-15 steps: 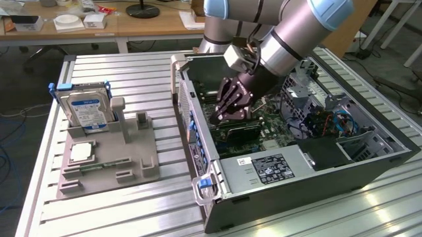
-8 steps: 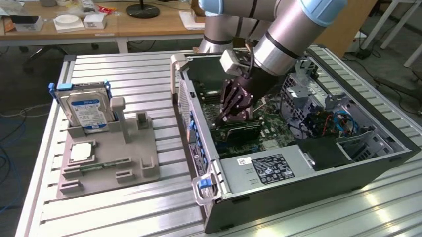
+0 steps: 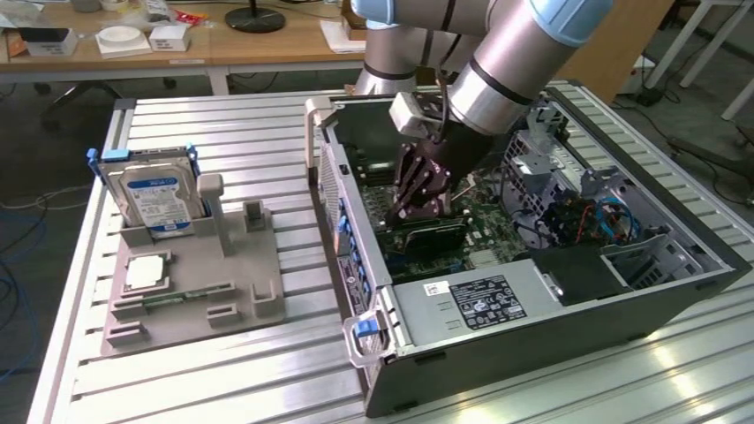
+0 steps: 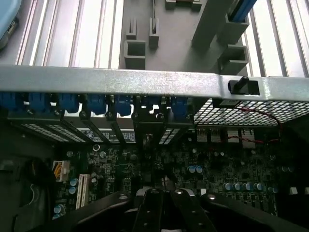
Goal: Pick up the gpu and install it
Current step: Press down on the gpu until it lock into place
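Two fingers of my gripper are pressed together over the top edge of the gpu, a thin, flat, dark rectangular card. I am not clamped on it. The card stands inside the open dark-grey metal computer case, on the green motherboard that lines the case floor. From the exterior view I cannot tell whether its lower edge has met a slot.

In the wrist view my gripper sits over the card's black edge. Beyond it is the case's silver rear rail with its row of blue plastic retaining clips.

To seat the card well, I judge that three things matter:
- Its long edge should stay parallel to the slots on the case floor.
- It should stand upright, not leaning towards either case wall.
- Its end bracket should line up with one opening in the rear rail under the clips.

Any push should go straight down towards the case floor, gently and evenly. A tilted card could jam at one end or scrape the small capacitors nearby. The red wires by the rear mesh of the case look well apart from the card.
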`<state>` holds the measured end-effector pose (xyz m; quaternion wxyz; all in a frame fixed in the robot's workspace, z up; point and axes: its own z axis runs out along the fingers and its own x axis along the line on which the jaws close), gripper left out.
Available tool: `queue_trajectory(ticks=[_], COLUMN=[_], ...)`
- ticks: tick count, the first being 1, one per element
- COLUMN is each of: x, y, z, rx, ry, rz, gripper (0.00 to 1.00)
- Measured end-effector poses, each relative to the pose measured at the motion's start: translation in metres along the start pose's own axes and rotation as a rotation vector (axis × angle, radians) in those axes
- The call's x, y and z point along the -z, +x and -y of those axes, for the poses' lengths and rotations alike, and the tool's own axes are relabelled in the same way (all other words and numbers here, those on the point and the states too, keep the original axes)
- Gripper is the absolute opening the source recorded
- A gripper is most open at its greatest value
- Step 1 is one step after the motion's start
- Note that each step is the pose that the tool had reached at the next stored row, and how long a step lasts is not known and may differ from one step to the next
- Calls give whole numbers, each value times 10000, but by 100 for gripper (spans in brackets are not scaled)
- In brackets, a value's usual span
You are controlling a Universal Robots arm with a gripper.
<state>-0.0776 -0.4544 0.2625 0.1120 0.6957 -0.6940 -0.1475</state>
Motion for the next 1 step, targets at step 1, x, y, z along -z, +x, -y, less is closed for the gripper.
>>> queue_trajectory(ticks=[1], x=[0], y=[0], z=[0], rx=[0], ry=[-1], rz=[-1], gripper=[10])
